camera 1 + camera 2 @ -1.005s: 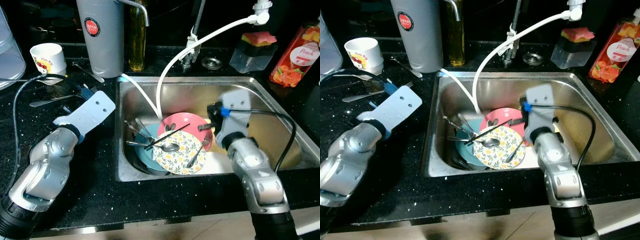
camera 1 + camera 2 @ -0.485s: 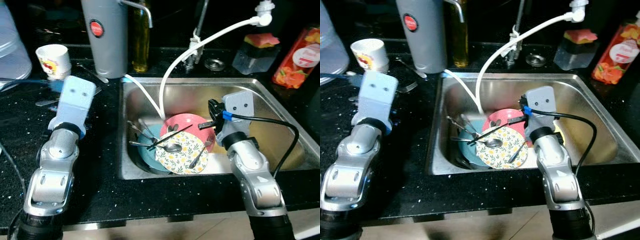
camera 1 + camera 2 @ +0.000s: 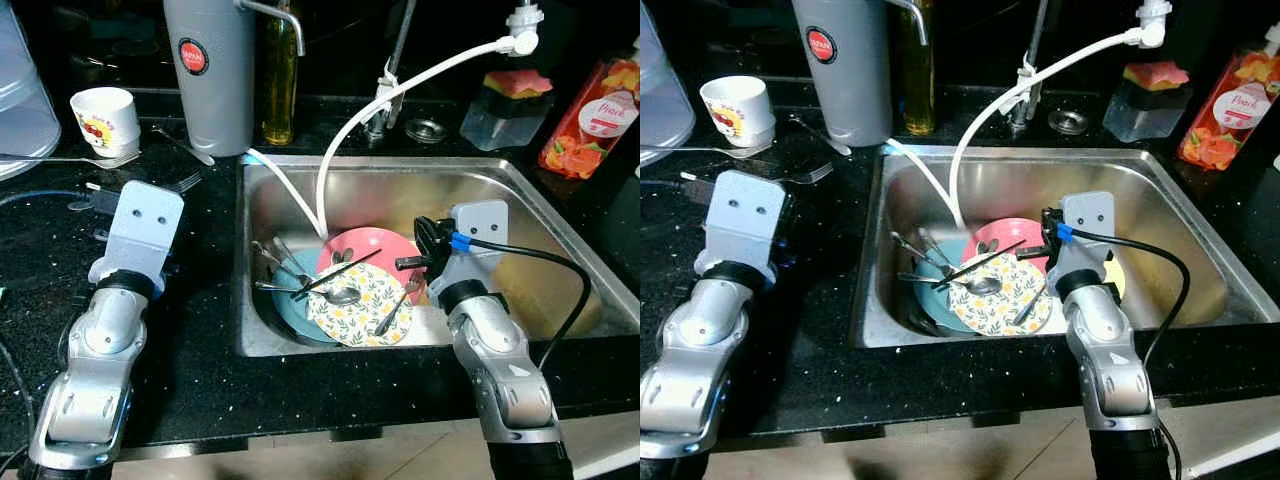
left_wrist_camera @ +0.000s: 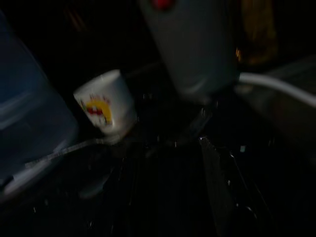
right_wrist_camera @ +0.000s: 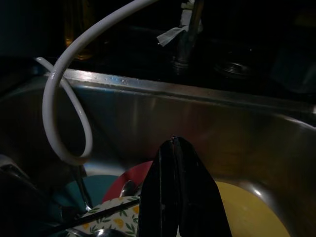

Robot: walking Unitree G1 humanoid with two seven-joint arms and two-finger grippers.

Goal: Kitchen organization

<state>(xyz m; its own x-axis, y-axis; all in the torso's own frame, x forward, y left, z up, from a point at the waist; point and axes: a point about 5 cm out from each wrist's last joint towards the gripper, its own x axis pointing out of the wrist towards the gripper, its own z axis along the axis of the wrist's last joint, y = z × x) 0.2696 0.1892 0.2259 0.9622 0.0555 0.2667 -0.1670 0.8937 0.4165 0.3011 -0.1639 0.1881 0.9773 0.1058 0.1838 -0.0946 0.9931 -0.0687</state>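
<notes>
A steel sink (image 3: 420, 163) holds a stack of plates: a floral plate (image 3: 360, 305) on top, a pink plate (image 3: 375, 245) behind it and a teal plate (image 3: 290, 305) underneath. A yellow plate (image 5: 247, 212) lies further right. Spoons (image 3: 340, 296), a fork (image 3: 395, 305) and dark chopsticks (image 3: 335, 272) lie across the stack. My right gripper (image 3: 412, 255) hangs just above the pink plate's right edge, shut and holding nothing (image 5: 174, 144). My left gripper (image 3: 105, 205) is over the black counter left of the sink, pointed toward a white cup (image 3: 105, 115).
A grey thermos (image 3: 210, 70) and an oil bottle (image 3: 280, 70) stand behind the sink's left corner. A white hose (image 3: 400, 90) loops from the tap into the basin. A sponge holder (image 3: 510, 100) and a peach bottle (image 3: 595, 115) are at the back right. Loose cutlery (image 3: 180, 183) lies on the counter.
My left arm has swung away from the sink's edge and now points straight back over the counter. The right gripper has stayed over the plates, at about the same height. The camera shifted slightly.
</notes>
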